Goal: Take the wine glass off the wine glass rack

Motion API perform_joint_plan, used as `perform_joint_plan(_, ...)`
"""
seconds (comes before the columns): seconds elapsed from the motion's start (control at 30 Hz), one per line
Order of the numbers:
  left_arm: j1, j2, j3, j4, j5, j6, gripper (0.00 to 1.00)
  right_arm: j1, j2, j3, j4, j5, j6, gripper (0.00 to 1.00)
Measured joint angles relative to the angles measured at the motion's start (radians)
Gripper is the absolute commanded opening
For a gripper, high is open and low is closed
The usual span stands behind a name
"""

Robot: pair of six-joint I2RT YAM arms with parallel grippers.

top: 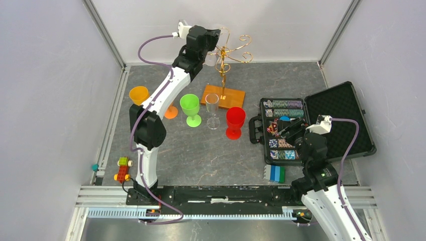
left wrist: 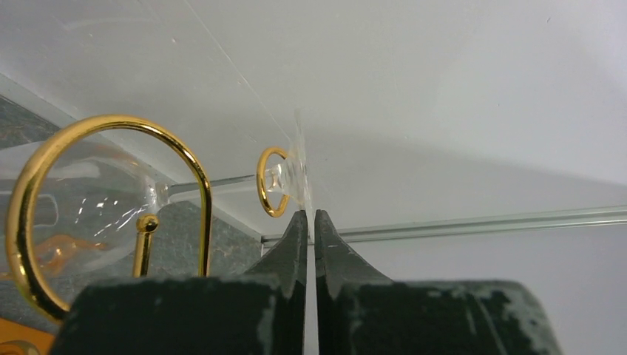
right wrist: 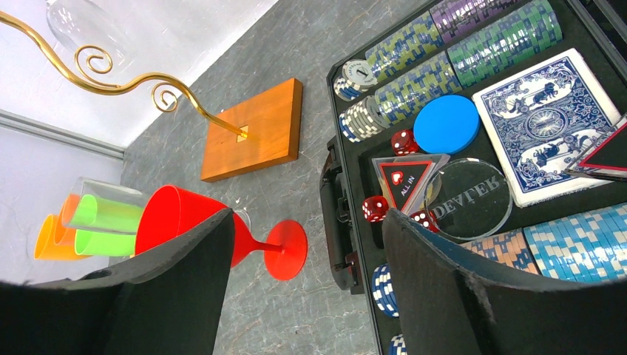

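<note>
l tool (left wrist: 311, 222) clenched on wine glass (left wrist: 294, 176) foot edge, likely to slide it off wine glass rack (left wrist: 111, 127) arm. r tool (right wrist: 307, 216) released, parked.

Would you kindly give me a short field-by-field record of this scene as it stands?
wine glass: clear, hanging at the top of the wine glass rack, not yet off
wine glass rack: gold stand, upright on a wooden base
left gripper: raised to the rack's top, apparently shut on the wine glass's foot
right gripper: open, over the open poker case
near rack base: orange goblet, green goblet, clear flute, red goblet, all standing
</note>
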Motion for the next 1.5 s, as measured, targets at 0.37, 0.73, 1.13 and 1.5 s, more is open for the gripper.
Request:
perform_joint_plan(0.37, 0.003, 0.0, -0.033, 0.029, 0.036, 0.001, 0.04, 0.0, 0.0, 0.0, 0.0, 0.0, 0.0, 0.77)
perform_joint_plan(0.73, 0.005, 0.001, -0.02, 0.001, -0.006, -0.005, 0.42, 0.0, 0.0, 0.0, 0.0, 0.0, 0.0, 0.77)
perform_joint_plan(1.13, 0.011, 0.028, 0.039, -0.035, -0.051, -0.008, 0.38, 0.0, 0.007, 0.0, 0.0, 0.0, 0.0, 0.77)
perform_joint_plan(1.5, 0.016, 0.059, 0.057, -0.047, -0.05, -0.01, 0.03, 0.0, 0.006, 0.0, -0.002, 0.001, 0.0, 0.78)
